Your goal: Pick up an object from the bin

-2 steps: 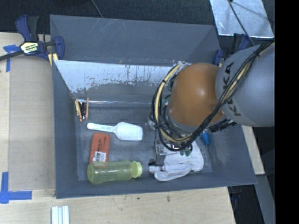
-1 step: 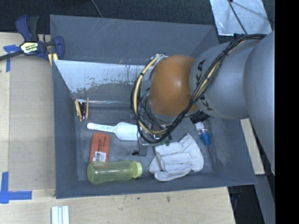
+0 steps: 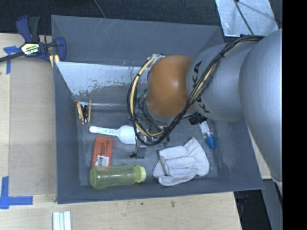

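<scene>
— What can't you make out?
— My orange cover (image 3: 165, 87) and cables (image 3: 134, 97) hide most of my gripper (image 3: 138, 152), and the middle of the bin's (image 3: 67, 128) floor. The white spoon's (image 3: 114, 132) bowl end lies under the cables.
— And on the right?
— A blue-tipped pen (image 3: 208, 137) — its far end hidden beneath my arm (image 3: 240, 80). The orange packet's (image 3: 102, 151) label is too small to read.

I note: white spoon (image 3: 120, 134) flat, centre-left, bowl pointing right; orange packet (image 3: 102, 151) just below its handle; yellow-green bottle (image 3: 116, 176) on its side, lowest in view; white glove (image 3: 184, 164) crumpled, right of bottle.
</scene>
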{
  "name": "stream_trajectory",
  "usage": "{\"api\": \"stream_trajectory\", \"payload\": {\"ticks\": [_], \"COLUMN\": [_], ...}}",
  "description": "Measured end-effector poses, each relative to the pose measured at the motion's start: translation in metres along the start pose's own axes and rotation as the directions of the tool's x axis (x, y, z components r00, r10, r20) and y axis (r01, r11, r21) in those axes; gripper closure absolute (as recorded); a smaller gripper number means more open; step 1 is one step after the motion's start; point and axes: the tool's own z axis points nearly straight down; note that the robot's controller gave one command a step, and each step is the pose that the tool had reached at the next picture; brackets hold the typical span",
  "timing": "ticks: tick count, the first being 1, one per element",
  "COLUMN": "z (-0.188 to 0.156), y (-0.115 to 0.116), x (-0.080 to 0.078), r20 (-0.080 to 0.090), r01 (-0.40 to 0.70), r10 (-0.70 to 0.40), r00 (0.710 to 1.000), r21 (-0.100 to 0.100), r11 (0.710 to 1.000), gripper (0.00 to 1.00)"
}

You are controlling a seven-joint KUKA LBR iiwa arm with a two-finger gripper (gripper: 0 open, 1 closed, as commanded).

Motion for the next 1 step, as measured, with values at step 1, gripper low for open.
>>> {"api": "stream_trajectory", "payload": {"ticks": [1], "z": [0.032], "y": [-0.0003], "x": [-0.0025], "r20": [-0.006], "r01": [0.343], "r10": [-0.343], "r00": [0.939], "r21": [-0.002], "r11": [0.939], "gripper": [1.0]}}
